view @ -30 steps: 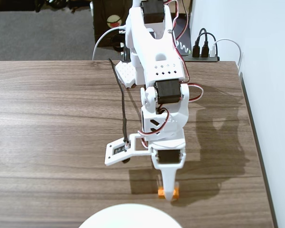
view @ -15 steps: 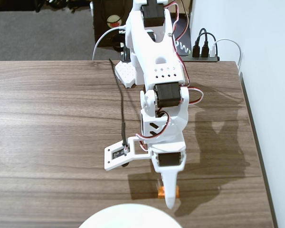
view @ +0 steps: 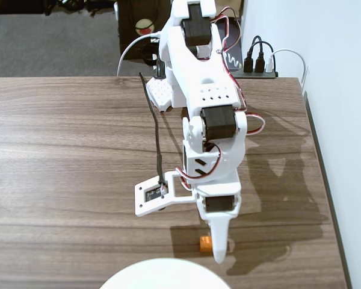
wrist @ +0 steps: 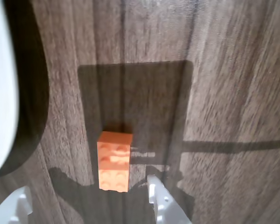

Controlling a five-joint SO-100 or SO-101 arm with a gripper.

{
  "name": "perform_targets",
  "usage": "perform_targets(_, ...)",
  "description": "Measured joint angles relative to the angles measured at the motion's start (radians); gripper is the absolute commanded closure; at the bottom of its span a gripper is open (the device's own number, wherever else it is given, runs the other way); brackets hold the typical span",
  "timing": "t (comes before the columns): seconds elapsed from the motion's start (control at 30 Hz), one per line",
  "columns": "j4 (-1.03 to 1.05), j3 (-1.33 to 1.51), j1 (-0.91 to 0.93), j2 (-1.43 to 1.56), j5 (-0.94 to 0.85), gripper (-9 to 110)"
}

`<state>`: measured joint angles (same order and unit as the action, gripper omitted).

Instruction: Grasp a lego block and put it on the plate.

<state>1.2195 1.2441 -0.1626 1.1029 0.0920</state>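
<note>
A white robot arm reaches out over a dark wood-grain table (view: 66, 150), its gripper (wrist: 88, 198) hanging just above an orange lego block (wrist: 114, 161) that lies flat on the tabletop, near the edge where the plate sits. In the wrist view the two white fingertips (wrist: 161, 200) stand apart, one on each side of the block's near end, with clear table showing between them and the brick; the fingers are released and hold nothing. In the fixed view the block (view: 205, 242) peeks out beside the long white finger, a short way in from the white plate (view: 162, 274), whose rim curves up from the bottom edge of the table. The plate (wrist: 0, 84) also shows as a pale arc at the left of the wrist view, bare where visible. By this evidence the task is at its opening stage: the approach looks nearly lined up, while the grasp, the lift and the carry to the plate all remain to be done.
</note>
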Motion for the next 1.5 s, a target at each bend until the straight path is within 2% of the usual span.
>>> perform_targets(0.63, 0.032, -0.110, 0.000, -0.117, 0.017, 70)
perform_targets(1.1, 0.032, -0.114, 0.000, -0.121, 0.017, 85)
perform_targets(1.5, 0.032, -0.114, 0.000, -0.123, 0.017, 94)
